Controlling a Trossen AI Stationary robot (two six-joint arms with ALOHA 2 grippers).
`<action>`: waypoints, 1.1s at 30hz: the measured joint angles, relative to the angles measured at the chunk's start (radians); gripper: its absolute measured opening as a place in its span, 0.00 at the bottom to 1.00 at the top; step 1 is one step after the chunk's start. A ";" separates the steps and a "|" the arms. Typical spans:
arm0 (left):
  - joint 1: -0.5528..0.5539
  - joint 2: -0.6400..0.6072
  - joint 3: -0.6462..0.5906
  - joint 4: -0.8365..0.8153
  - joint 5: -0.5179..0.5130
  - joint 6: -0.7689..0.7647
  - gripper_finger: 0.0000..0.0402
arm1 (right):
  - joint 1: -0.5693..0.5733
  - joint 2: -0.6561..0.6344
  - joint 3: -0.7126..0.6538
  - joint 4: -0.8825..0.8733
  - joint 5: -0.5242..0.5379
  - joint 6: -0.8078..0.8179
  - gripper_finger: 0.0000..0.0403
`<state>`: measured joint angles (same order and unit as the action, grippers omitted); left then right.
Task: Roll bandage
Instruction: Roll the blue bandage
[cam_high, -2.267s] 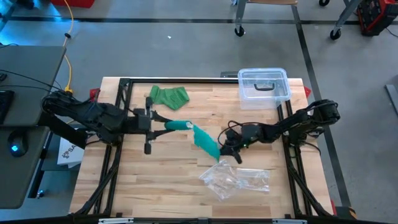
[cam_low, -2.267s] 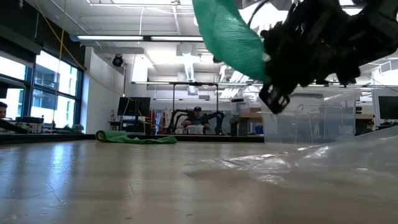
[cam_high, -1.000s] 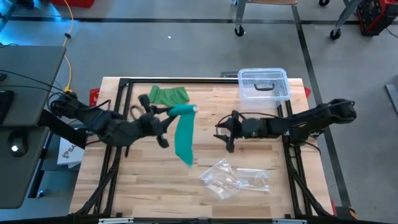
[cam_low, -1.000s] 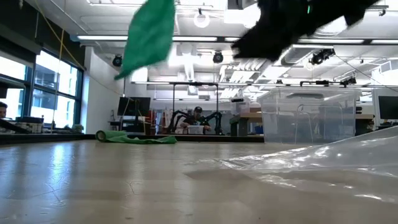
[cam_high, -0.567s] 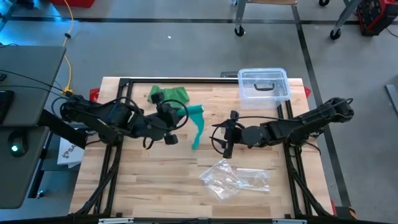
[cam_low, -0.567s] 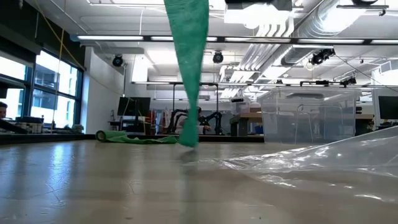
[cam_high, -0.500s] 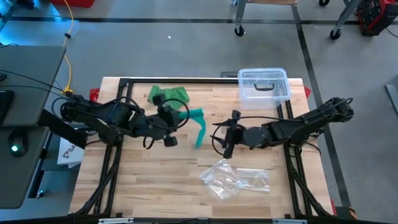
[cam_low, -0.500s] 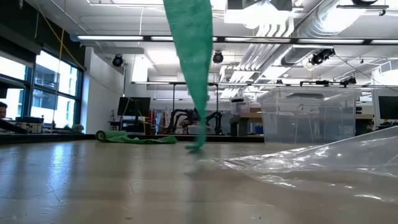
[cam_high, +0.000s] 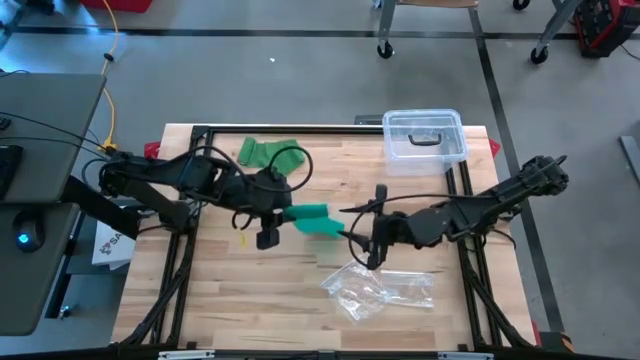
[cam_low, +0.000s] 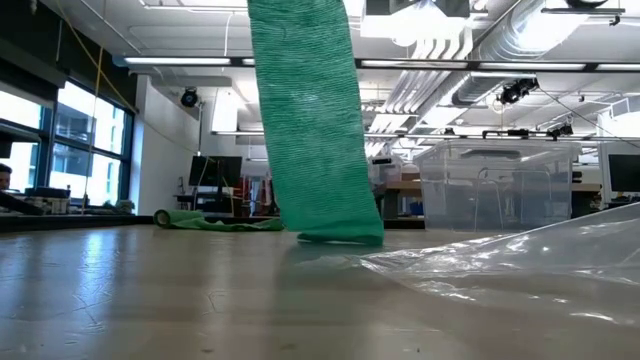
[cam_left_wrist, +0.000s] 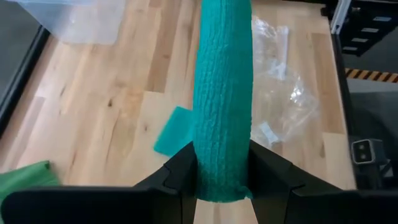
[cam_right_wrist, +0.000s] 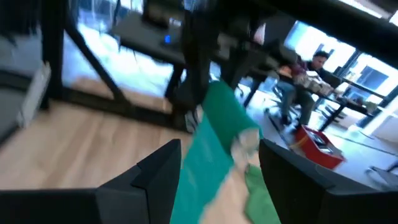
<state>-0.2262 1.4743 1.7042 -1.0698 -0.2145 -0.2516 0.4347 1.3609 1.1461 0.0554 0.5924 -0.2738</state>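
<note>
crinkly cloth bandage (cam_left_wrist: 222, 99), matt wood table (cam_high: 250, 290)

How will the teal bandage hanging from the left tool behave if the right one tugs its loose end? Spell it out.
Probably floppy: the bandage hangs limp from the left tool, its end folding on the table. Its crinkled weave suggests stretch and grip, not slipperiness. It looks light and apt to swing. The right tool stands open just short of it.

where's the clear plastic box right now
In the high view the clear plastic box sits at the table's far right corner, beyond the right arm and apart from the crumpled plastic bag near the front edge.
</note>
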 joint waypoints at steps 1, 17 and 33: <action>0.002 0.000 0.000 0.000 -0.009 0.010 0.27 | -0.001 0.000 0.001 0.027 -0.002 0.006 0.52; -0.107 0.133 -0.001 -0.019 -0.754 0.447 0.26 | -0.135 0.001 0.192 -0.328 -0.201 0.281 0.52; -0.364 0.174 0.240 0.041 -0.719 0.368 0.26 | 0.079 -0.048 0.191 -0.325 -0.100 0.273 0.52</action>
<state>-0.5897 1.6482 1.9441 -1.0285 -0.9337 0.1168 0.5134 1.3132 1.3373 -0.2692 0.4929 -0.0006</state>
